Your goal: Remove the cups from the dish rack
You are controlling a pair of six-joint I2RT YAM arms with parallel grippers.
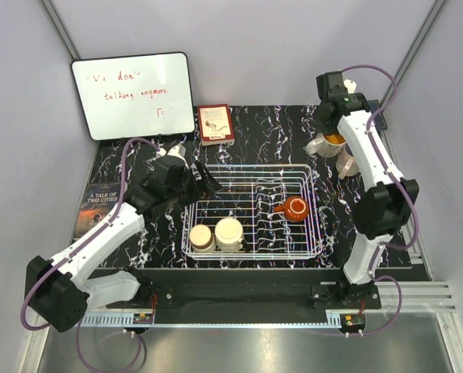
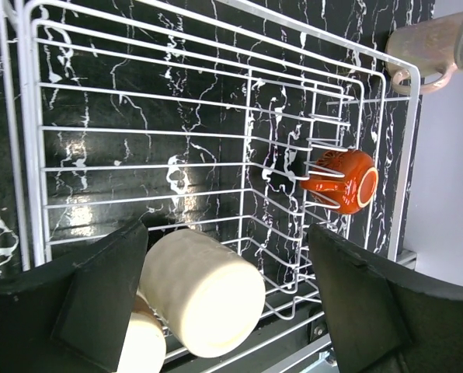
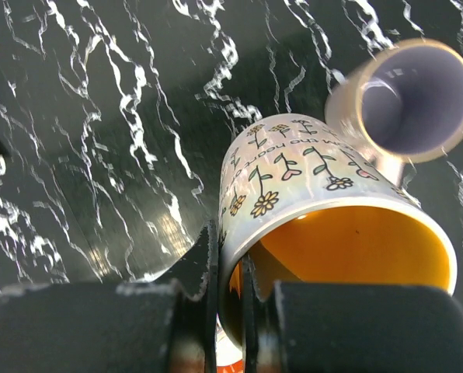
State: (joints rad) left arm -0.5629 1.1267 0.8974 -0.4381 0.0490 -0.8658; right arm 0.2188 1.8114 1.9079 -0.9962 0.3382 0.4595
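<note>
Black marbled table (image 1: 255, 128), whiteboard (image 1: 132, 95) propped at its far left. White wire dish rack (image 1: 255, 256) sits mid-table. Left gripper (image 1: 207, 181) hangs over the rack's far-left corner, fingers spread wide, grasping nothing. Right gripper (image 3: 230, 268) is at the table's far right, outside the rack, fingers clamped on the rim of a flowered mug (image 3: 294, 179) (orange inside; can't tell if it touches the table). Two cream cups (image 1: 229, 233) are side by side in the rack's near-left part. Pinkish-beige cup (image 1: 346, 159) is just beside the mug, outside the rack. Reddish-brown cup (image 1: 295, 207) with a handle is in the rack's right end.
</note>
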